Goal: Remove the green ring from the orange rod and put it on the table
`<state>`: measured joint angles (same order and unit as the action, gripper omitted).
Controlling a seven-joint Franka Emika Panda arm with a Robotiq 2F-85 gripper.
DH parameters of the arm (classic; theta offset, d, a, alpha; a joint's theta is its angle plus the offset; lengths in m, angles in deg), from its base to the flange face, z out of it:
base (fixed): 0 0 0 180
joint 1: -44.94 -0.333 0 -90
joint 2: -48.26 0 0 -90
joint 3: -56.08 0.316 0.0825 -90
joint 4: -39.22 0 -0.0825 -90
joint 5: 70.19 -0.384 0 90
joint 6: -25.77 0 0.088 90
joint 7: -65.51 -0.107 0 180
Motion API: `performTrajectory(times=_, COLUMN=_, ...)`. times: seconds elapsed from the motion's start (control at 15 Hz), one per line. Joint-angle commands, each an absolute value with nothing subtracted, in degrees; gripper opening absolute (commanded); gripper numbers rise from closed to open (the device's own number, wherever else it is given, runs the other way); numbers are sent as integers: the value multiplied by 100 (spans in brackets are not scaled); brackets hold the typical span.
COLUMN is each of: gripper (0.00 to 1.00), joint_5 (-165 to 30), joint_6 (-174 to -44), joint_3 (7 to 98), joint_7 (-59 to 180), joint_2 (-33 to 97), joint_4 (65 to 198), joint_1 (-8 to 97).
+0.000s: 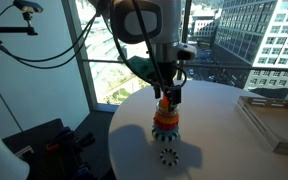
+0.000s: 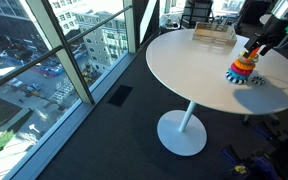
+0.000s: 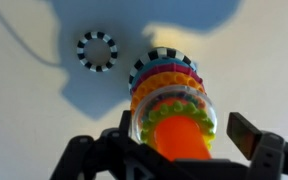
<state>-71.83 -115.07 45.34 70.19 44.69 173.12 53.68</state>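
The ring stack stands on the white table in both exterior views. In the wrist view the orange rod rises from the stack, with the green ring round it as the top ring, above orange, magenta and blue rings. My gripper is directly over the stack, open, with one finger on each side of the rod's top. The fingers are near the rod but not closed on it. The gripper also shows in both exterior views.
A black-and-white striped ring lies flat on the table beside the stack, also seen in an exterior view. A flat beige tray-like box sits farther along the table. Windows stand beyond the table edge.
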Motion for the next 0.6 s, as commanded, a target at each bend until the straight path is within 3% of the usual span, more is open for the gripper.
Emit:
performTrajectory(times=0.0, gripper=78, joint_5=-7235, joint_6=-11627, joint_3=4567, joint_7=7045, joint_2=4503, joint_4=17373, joint_1=5434)
performTrajectory(times=0.2, gripper=69, joint_5=-7245, joint_6=-11628, joint_3=4563, joint_7=7055, joint_2=4511, joint_4=17378, joint_1=5444)
performTrajectory(times=0.27, gripper=52, joint_5=-7254, joint_6=-11625, joint_3=4561, joint_7=7062, joint_2=4519, joint_4=17382, joint_1=5451)
performTrajectory(times=0.4, gripper=46, joint_5=-7257, joint_6=-11619, joint_3=4558, joint_7=7072, joint_2=4566, joint_4=17405, joint_1=5462)
performTrajectory(times=0.53, gripper=45, joint_5=-7244, joint_6=-11591, joint_3=4551, joint_7=7066, joint_2=4632, joint_4=17425, joint_1=5469)
